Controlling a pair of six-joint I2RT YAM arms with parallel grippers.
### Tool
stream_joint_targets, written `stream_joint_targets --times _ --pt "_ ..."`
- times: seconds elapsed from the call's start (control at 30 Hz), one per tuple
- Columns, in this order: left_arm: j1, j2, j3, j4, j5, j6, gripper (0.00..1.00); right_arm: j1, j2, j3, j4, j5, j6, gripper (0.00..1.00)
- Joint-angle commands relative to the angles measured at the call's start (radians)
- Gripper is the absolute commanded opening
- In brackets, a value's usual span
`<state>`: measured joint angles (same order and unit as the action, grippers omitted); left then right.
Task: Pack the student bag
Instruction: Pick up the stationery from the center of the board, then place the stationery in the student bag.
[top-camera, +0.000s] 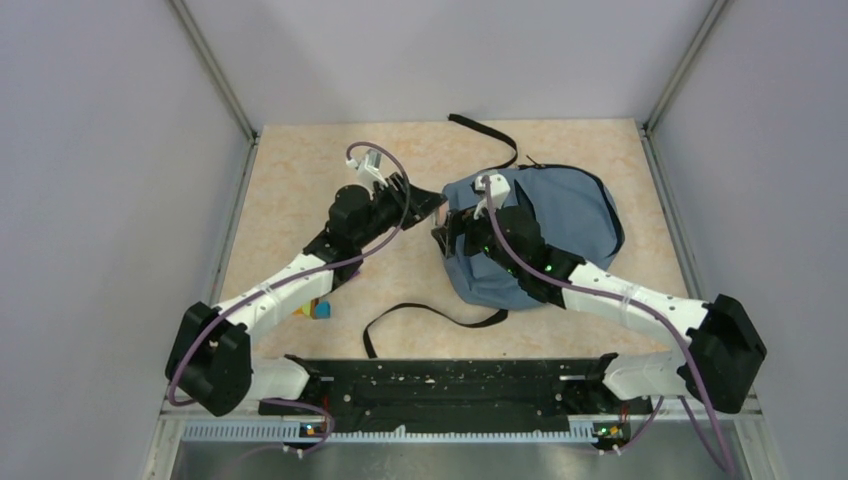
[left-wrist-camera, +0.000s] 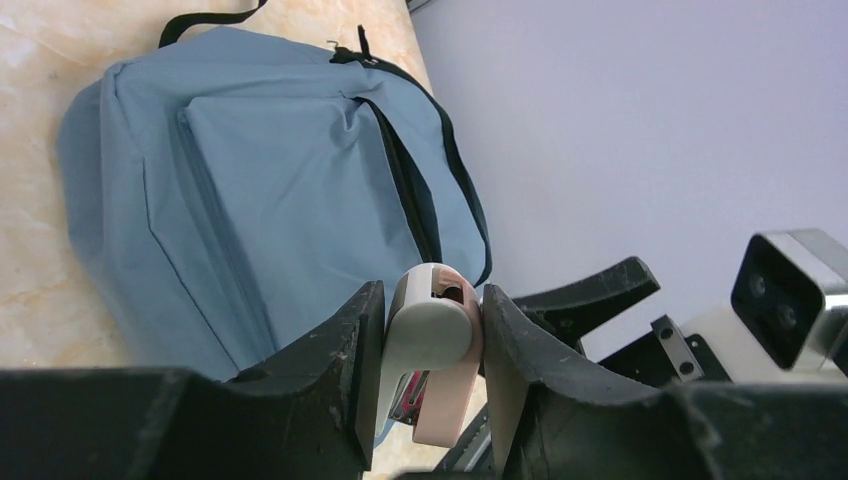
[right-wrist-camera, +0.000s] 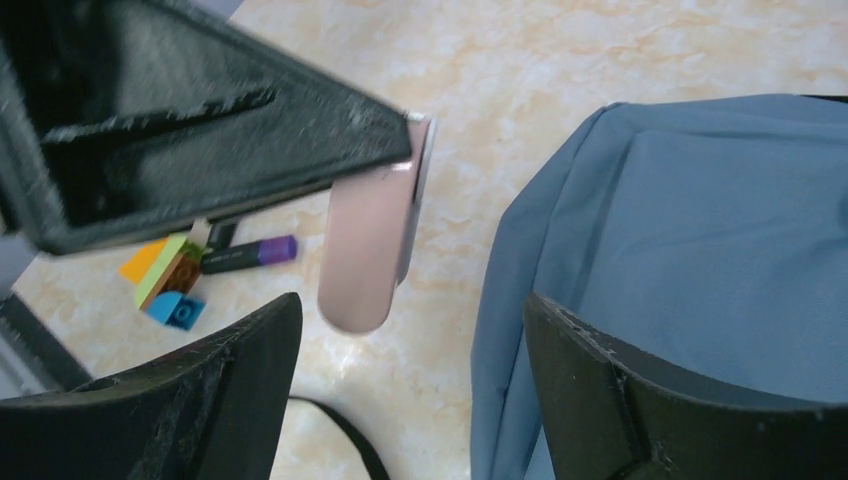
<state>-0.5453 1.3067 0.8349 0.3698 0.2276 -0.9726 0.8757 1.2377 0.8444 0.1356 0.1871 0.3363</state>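
The student bag (top-camera: 570, 210), blue-grey with black straps, lies flat at the middle right of the table, and fills the upper left of the left wrist view (left-wrist-camera: 270, 170). My left gripper (left-wrist-camera: 432, 300) is shut on a pink and white stapler (left-wrist-camera: 440, 335), held just left of the bag (right-wrist-camera: 700, 230). In the right wrist view the stapler (right-wrist-camera: 370, 250) hangs above the tabletop from the left gripper's fingers (right-wrist-camera: 200, 120). My right gripper (right-wrist-camera: 410, 310) is open over the bag's left edge, with the stapler between its fingers. In the top view both grippers, left (top-camera: 425, 205) and right (top-camera: 455, 235), meet there.
Coloured toy blocks (right-wrist-camera: 165, 275) and a purple marker (right-wrist-camera: 250, 252) lie on the table near the left arm; the blocks (top-camera: 312, 310) also show in the top view. A black strap (top-camera: 430, 315) loops in front of the bag, another (top-camera: 490, 130) trails behind it. Walls enclose the table.
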Motion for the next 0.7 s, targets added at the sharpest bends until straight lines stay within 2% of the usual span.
stream_joint_targets --times 0.0,0.2,0.47,0.57,0.67 --pt "-0.015 -0.053 -0.036 0.108 -0.041 -0.040 0.33 0.026 0.063 0.094 0.060 0.132 -0.045 0.78" --pt "-0.025 -0.072 -0.057 0.112 -0.066 -0.043 0.33 0.037 0.130 0.124 0.098 0.185 -0.051 0.63" --pt "-0.026 -0.063 -0.060 0.116 -0.048 -0.046 0.35 0.037 0.167 0.140 0.113 0.146 -0.068 0.26" --pt "-0.025 -0.070 -0.058 0.107 -0.049 -0.024 0.47 0.038 0.162 0.140 0.100 0.163 -0.066 0.14" --pt "-0.026 -0.087 -0.041 0.072 -0.051 0.037 0.60 0.038 0.139 0.124 0.080 0.191 -0.067 0.09"
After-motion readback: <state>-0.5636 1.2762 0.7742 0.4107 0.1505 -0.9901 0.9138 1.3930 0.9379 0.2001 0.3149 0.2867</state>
